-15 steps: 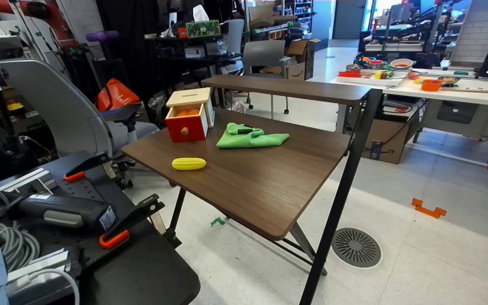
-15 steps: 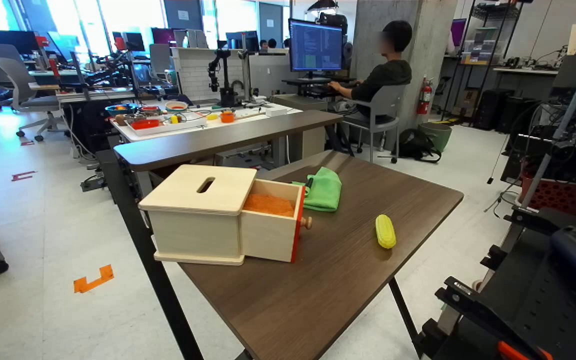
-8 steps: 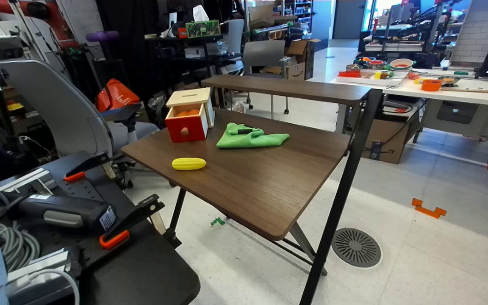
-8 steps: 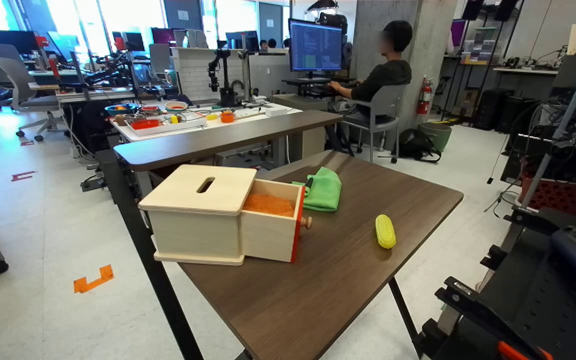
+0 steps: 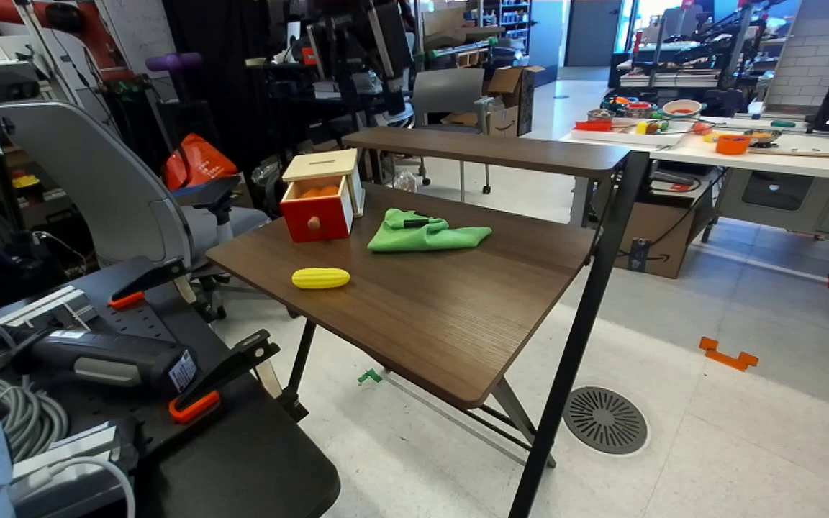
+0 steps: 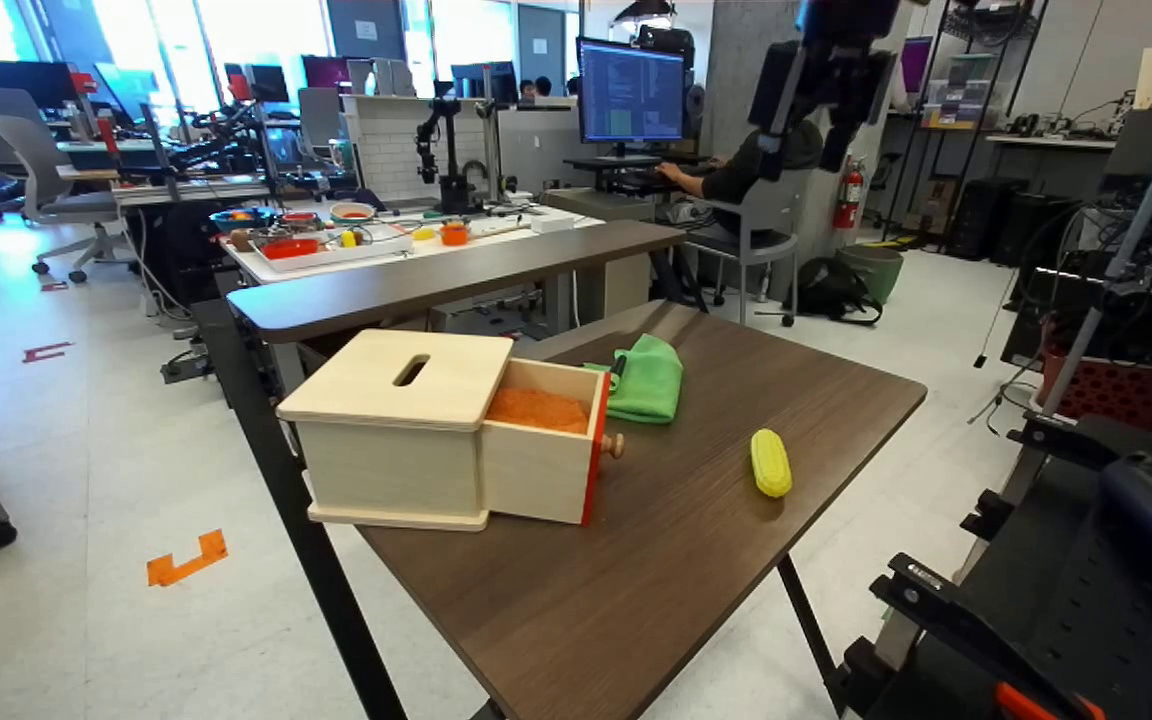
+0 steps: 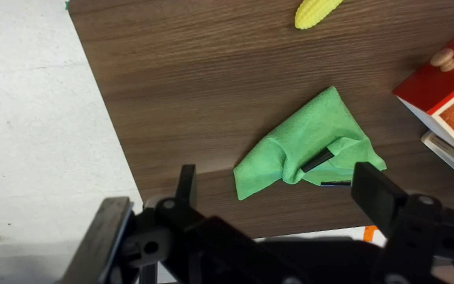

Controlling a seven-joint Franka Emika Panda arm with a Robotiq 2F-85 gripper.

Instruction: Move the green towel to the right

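Getting the gripper (image 7: 276, 177) up close now, spread wide; spotting, beyond, the green towel (image 7: 309, 122) crumpled on the brown table (image 7: 187, 98), near the box (image 7: 440, 83); then pale floor (image 7: 45, 126); then, in an exterior view, grey chair (image 6: 768, 225), screen (image 6: 633, 92), bright windows (image 6: 264, 40).

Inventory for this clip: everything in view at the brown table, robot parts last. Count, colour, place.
table: 1, brown, in all views
shelf: 1, brown, raised along one table edge
box: 1, pale wood, on the table
drawer: 1, red-fronted, partly out of the box
contents: count unclear, orange, inside the drawer
corn: 1, yellow, on the table
towel: 1, green, beside the box
dark bits: 2 showing, black, one on the towel, one at its edge, maybe joined
tool: 1, black, above table height, open, holding nothing
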